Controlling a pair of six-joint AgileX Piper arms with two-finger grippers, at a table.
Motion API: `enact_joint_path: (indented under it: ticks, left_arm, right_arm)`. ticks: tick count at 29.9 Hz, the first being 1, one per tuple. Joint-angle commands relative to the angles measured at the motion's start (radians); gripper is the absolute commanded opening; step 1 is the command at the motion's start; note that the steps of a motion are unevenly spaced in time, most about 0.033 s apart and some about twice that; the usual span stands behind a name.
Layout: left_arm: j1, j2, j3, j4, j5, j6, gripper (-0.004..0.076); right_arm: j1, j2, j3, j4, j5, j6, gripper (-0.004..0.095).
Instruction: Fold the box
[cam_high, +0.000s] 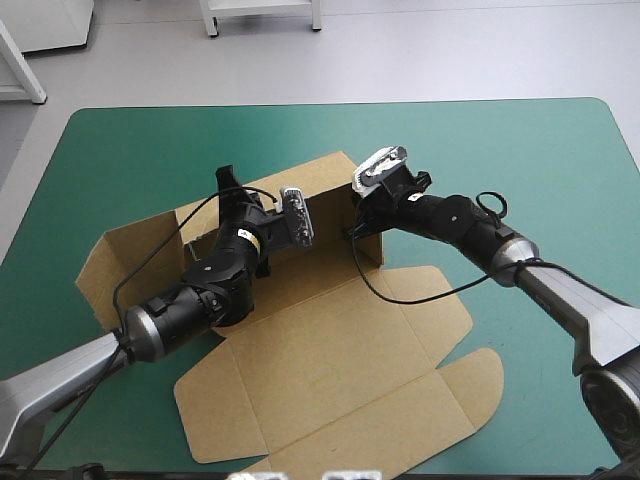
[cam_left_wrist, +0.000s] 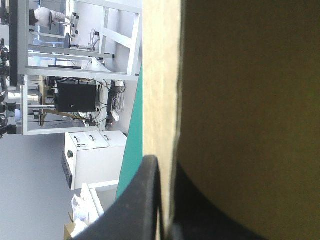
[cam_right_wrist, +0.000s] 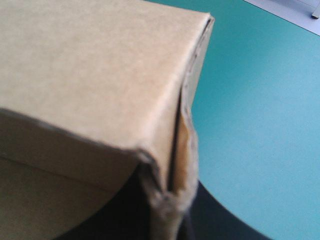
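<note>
The brown box (cam_high: 330, 370) lies half built in the middle of the teal-green table (cam_high: 520, 150). Its back wall (cam_high: 325, 195) and left wall (cam_high: 125, 265) stand up, and the lid with its flaps lies flat toward the front. My left gripper (cam_high: 243, 200) is shut on the back wall's top edge. In the left wrist view the board (cam_left_wrist: 250, 100) runs between the black fingers (cam_left_wrist: 142, 200). My right gripper (cam_high: 358, 205) is shut on the box's back right corner. There the doubled board edge (cam_right_wrist: 175, 150) sits between its fingers.
A black cable (cam_high: 400, 290) hangs from the right wrist across the box's right flap. Bare teal-green cover (cam_right_wrist: 260, 100) lies to the right of the box and behind it. The table's far edge (cam_high: 330, 102) lies well beyond the box.
</note>
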Motion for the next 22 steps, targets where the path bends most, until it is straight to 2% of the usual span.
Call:
enact_joint_path:
  ticks: [1, 7, 9, 11, 17, 19, 22]
  left_arm:
    - [-0.007, -0.028, -0.015, -0.033, -0.029, -0.025, -0.0008]
    - [-0.007, -0.028, -0.015, -0.033, -0.033, -0.027, -0.0007]
    - [-0.007, -0.028, -0.015, -0.033, -0.039, -0.027, 0.0027]
    - [-0.007, -0.028, -0.015, -0.033, -0.044, -0.027, 0.0102]
    - [-0.056, -0.028, -0.015, -0.033, -0.040, -0.038, 0.0396]
    - [-0.089, -0.028, -0.015, -0.026, -0.011, -0.055, 0.0430]
    - [-0.139, -0.032, -0.015, -0.003, 0.050, -0.067, 0.0430]
  right_arm:
    - [0.023, -0.033, -0.028, 0.005, 0.050, -0.025, 0.0003]
    - [0.027, -0.033, -0.028, 0.009, 0.052, -0.017, 0.0003]
    - [0.027, -0.033, -0.028, 0.009, 0.052, -0.012, 0.0003]
    - [0.027, -0.033, -0.028, 0.009, 0.052, -0.010, 0.0003]
    - [0.027, -0.033, -0.028, 0.013, 0.025, -0.003, 0.0003]
    - [0.027, -0.033, -0.028, 0.013, 0.016, -0.003, 0.0003]
    - [0.027, -0.033, -0.028, 0.013, 0.012, -0.001, 0.0003]
